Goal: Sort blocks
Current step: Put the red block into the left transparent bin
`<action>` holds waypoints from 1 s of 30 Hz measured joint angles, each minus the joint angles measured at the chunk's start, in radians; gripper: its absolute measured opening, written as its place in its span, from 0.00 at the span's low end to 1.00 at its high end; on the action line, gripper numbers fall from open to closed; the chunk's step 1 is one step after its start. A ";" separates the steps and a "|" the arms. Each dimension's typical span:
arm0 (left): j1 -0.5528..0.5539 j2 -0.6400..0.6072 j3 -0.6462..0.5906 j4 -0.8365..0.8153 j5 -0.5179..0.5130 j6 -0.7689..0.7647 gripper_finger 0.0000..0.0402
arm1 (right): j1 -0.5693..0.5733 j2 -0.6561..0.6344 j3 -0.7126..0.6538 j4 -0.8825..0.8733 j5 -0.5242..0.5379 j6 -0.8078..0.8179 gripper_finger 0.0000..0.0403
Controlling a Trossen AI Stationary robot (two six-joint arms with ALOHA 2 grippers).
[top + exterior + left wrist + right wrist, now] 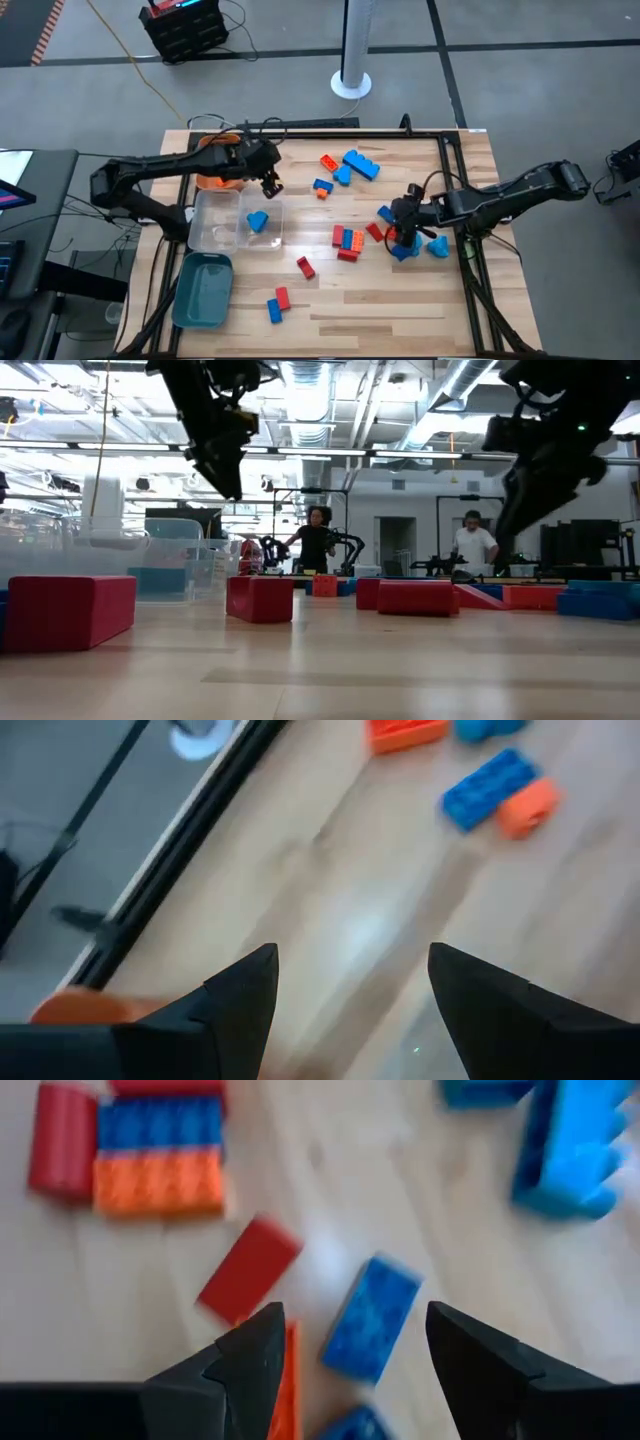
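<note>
A robotics lab or workshop — the low view looks across the wooden table (400, 290) into a wide hall with exposed ceiling ducts (320, 385) and long strip lights. Two people (316, 545) stand at benches far behind, one beside another robot arm (352, 545). From above, the floor is grey concrete (520, 90) with cables trailing over it, a black equipment crate (185, 28) and a white post on a round base (352, 60) — no domestic furnishings.
</note>
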 joint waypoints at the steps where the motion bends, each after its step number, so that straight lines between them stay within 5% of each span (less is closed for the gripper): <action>1: -0.014 0.000 0.000 0.005 0.006 0.000 0.62 | 0.001 0.000 0.000 -0.023 -0.032 0.010 0.63; 7: -0.096 0.010 0.000 0.014 0.009 -0.005 0.62 | 0.011 0.001 0.011 -0.113 -0.188 0.113 0.63; 11: -0.145 0.017 0.000 0.064 0.009 0.008 0.62 | 0.042 0.031 0.039 -0.118 -0.173 0.140 0.63; 18: -0.174 0.016 0.000 0.146 0.024 0.010 0.62 | 0.011 0.173 0.047 0.125 -0.081 0.124 0.63; 30: -0.230 0.016 0.000 0.140 0.041 -0.017 0.62 | -0.034 0.450 0.132 0.172 -0.071 0.122 0.63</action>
